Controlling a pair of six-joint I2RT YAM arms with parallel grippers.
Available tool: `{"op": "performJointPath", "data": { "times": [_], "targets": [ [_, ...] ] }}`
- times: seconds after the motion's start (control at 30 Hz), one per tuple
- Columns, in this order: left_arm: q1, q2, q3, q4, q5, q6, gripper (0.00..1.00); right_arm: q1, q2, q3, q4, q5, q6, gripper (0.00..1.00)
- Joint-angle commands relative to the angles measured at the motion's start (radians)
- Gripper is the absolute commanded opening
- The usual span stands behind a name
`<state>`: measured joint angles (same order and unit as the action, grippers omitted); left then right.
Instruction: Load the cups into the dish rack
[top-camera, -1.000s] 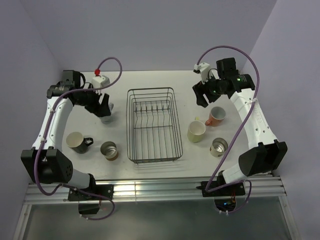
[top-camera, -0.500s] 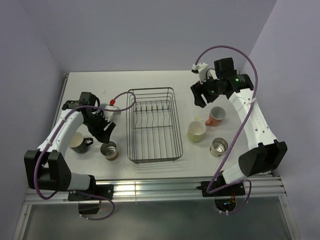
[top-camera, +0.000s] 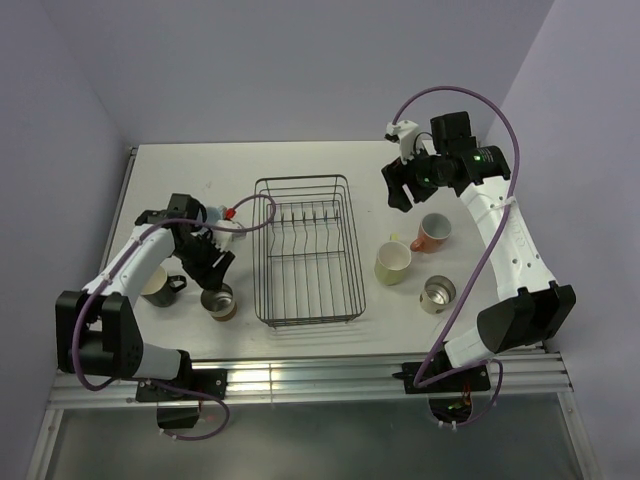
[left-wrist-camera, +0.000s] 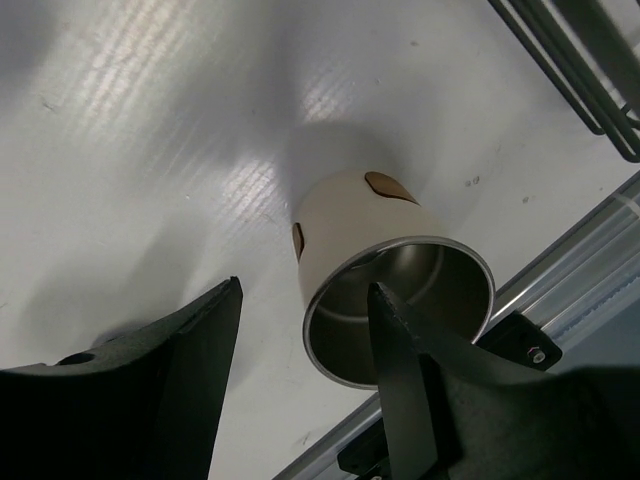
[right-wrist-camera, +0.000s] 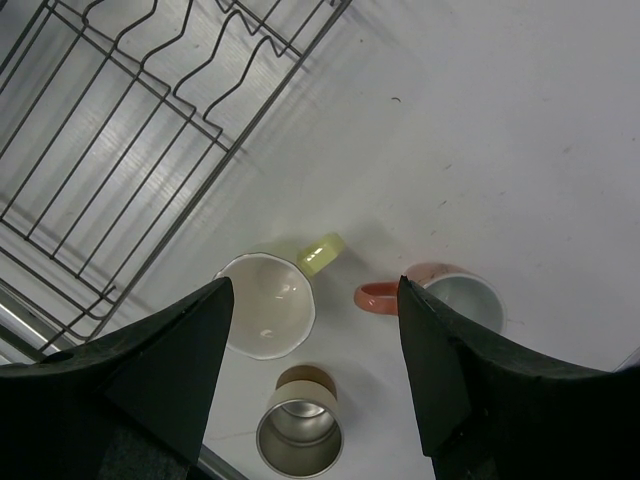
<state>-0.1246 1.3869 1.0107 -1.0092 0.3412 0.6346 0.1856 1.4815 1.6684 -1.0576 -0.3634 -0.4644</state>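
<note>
Rack (top-camera: 303, 179) sat mid-table w/ no cup in it yet, so loading hadn't begun.

L arm (top-camera: 130, 265) was the big change. Within a sec it had swung from the far-left of the table back toward us, ending low by the rack's near-left corner. R arm (top-camera: 500, 218) barely shifted. R gripper (right-wrist-camera: 315, 288) hung over the right-hand group, jaws wide & nothing in them. Yellow mug (right-wrist-camera: 265, 320), pink mug (right-wrist-camera: 455, 285) & 2nd tumbler (right-wrist-camera: 298, 437) stood loose below it, right of the rack. Black mug (top-camera: 152, 284) stood untouched just left of the L arm's target.

That target was the tumbler (left-wrist-camera: 390, 275), on the table near the rack's near-left corner. L gripper (left-wrist-camera: 305, 285) had been narrowing as it came in but wasn't clamped. In the wrist view one finger (left-wrist-camera: 170, 380) stood outside the wall w/ a gap showing. The other (left-wrist-camera: 410, 400) crossed the mouth, so the jaws straddled the rim. Whether that 2nd finger touched metal, we couldn't tell.

We read it as a rim pinch about to close on the 1st cup; lift & carry to the rack were still to come.
</note>
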Motion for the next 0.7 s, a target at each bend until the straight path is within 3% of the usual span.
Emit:
{"op": "performJointPath", "data": {
  "times": [0.0, 0.2, 0.43, 0.5, 0.63, 0.67],
  "targets": [
    [-0.007, 0.009, -0.032, 0.032, 0.001, -0.001, 0.60, 0.008, 0.002, 0.047, -0.005, -0.016, 0.010, 0.74],
    [-0.012, 0.011, -0.076, 0.073, -0.008, -0.016, 0.51, 0.008, 0.002, 0.048, -0.001, -0.025, 0.017, 0.74],
    [-0.024, -0.026, -0.090, 0.080, 0.004, -0.015, 0.26, 0.006, 0.003, 0.051, 0.016, -0.025, 0.035, 0.74],
    [-0.026, -0.063, -0.070, 0.061, 0.002, -0.015, 0.22, 0.006, 0.003, 0.059, 0.024, -0.025, 0.047, 0.74],
    [-0.026, -0.126, 0.008, 0.000, -0.019, -0.016, 0.00, 0.006, 0.003, 0.082, 0.034, -0.032, 0.069, 0.74],
    [-0.026, -0.138, 0.050, -0.014, -0.024, -0.018, 0.00, 0.008, 0.003, 0.096, 0.042, -0.038, 0.082, 0.74]
  ]
}}
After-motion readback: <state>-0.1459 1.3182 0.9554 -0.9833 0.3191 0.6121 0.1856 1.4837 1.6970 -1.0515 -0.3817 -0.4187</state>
